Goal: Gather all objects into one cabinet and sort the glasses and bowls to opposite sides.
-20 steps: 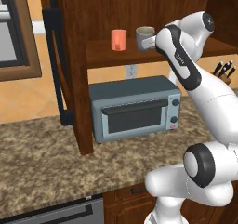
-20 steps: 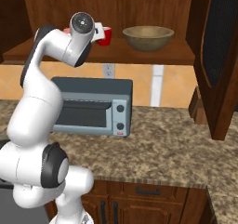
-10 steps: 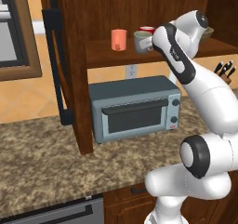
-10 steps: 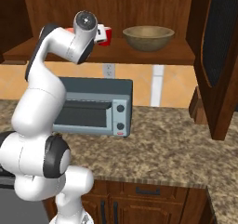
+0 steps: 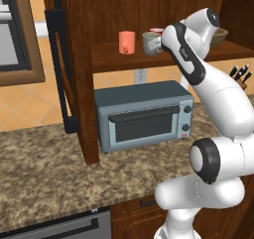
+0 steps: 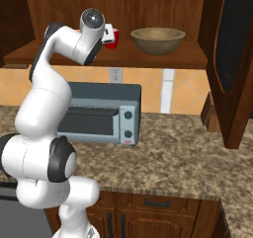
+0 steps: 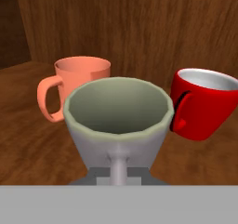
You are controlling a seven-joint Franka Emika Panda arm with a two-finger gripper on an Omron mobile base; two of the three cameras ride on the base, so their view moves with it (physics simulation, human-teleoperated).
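The gripper point(image 7: 119, 174) is clamping tight on the handle of the grey ceramic mug point(image 7: 118, 121), holding it upright over the dark wooden cabinet shelf point(image 7: 28, 144), with the salmon-pink cup point(image 7: 76, 86) and the red cup point(image 7: 204, 102) just beyond (flanking it).

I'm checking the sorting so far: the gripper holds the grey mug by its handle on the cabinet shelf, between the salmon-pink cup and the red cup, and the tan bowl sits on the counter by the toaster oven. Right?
Not quite. The tan bowl sits on the cabinet shelf, not on the counter, as the right base view shows. The rest holds: the gripper holds the grey mug by its handle, between the salmon-pink cup and the red cup.
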